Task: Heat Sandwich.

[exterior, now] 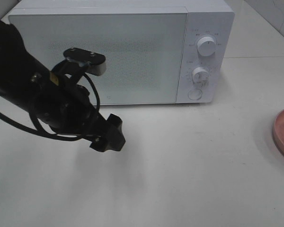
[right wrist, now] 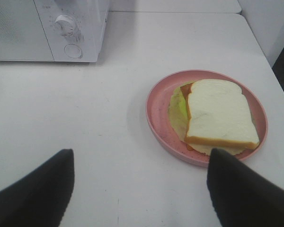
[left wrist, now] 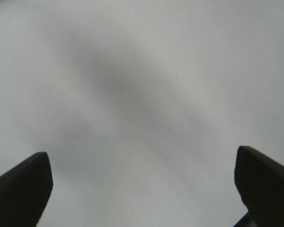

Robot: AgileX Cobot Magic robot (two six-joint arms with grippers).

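Here my left gripper point(left wrist: 142, 189) hangs spread and empty over bare table point(left wrist: 146, 71) before the closed microwave point(exterior: 118, 52); my right gripper point(right wrist: 139, 189), also wide and empty, faces the sandwich point(right wrist: 217, 118) on its plate point(right wrist: 156, 118). Opening the door looks next

Kitchen-style test setting, seen from my own cameras. A white microwave oven point(exterior: 118, 49) with a closed, speckled glass door and two rotary dials point(exterior: 206, 46) stands at the back of a plain white counter point(exterior: 189, 161). Pale tiled wall shows at the upper right corner behind it. A pink plate point(right wrist: 156, 113) carrying a sandwich point(right wrist: 217, 118) of white bread with green and orange filling rests on the counter near the oven. My black arm point(exterior: 47, 99), cabled and camera-fitted, marks the place as a robot workstation dressed as a kitchen.
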